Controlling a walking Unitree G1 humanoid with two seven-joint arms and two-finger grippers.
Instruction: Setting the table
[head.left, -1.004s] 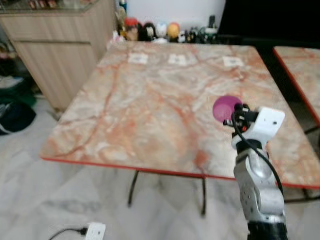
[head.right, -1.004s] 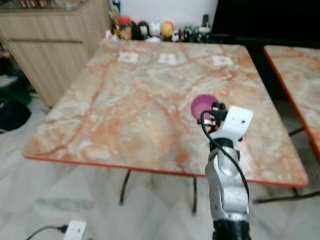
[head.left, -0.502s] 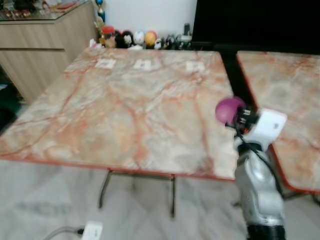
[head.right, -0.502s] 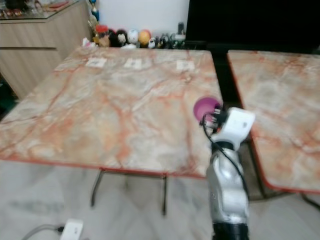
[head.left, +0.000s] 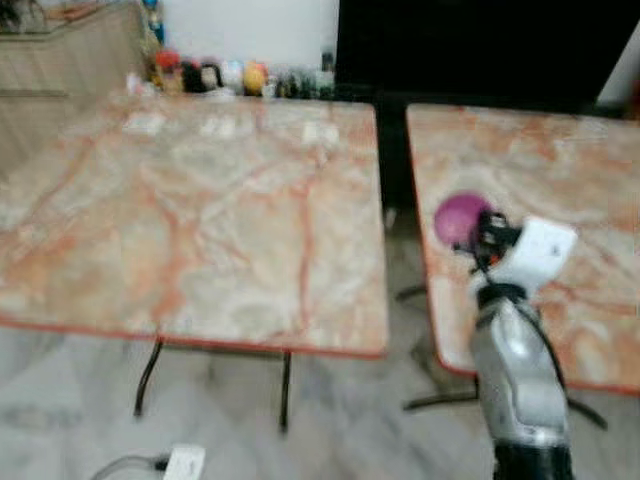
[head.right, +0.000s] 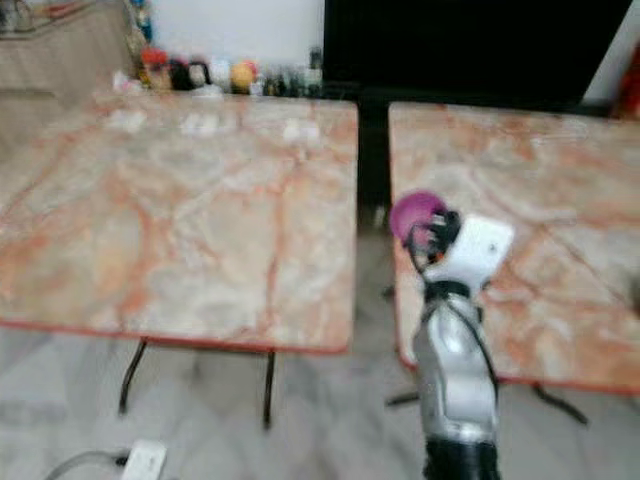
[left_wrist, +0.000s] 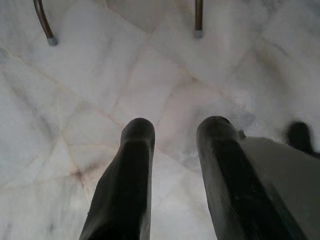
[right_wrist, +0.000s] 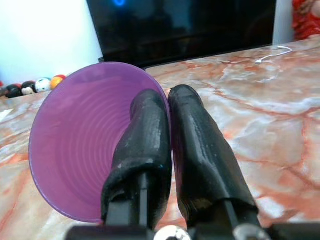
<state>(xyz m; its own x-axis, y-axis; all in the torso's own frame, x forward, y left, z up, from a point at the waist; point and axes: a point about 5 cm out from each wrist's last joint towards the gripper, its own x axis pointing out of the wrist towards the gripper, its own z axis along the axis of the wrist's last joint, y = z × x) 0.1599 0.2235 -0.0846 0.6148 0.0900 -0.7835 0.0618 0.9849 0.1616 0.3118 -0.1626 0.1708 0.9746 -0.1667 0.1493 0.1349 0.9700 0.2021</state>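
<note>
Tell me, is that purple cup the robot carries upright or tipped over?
Tipped on its side. In the right wrist view the purple cup shows its open mouth and ribbed inside, empty, with the right gripper pinching its rim.

Purple cup (right_wrist: 85, 145), translucent plastic w/ fine ridged rings inside, lying tipped on its side, mouth facing the wrist cam. Its rim is pinched between the right tool (right_wrist: 167, 150) fingers, one inside the wall, one outside. In the left eye view the cup (head.left: 459, 219) sits right of centre, held up in the air over the near-left edge of the right bench (head.left: 560, 170). Not touching the bench top. Looks empty.
</note>
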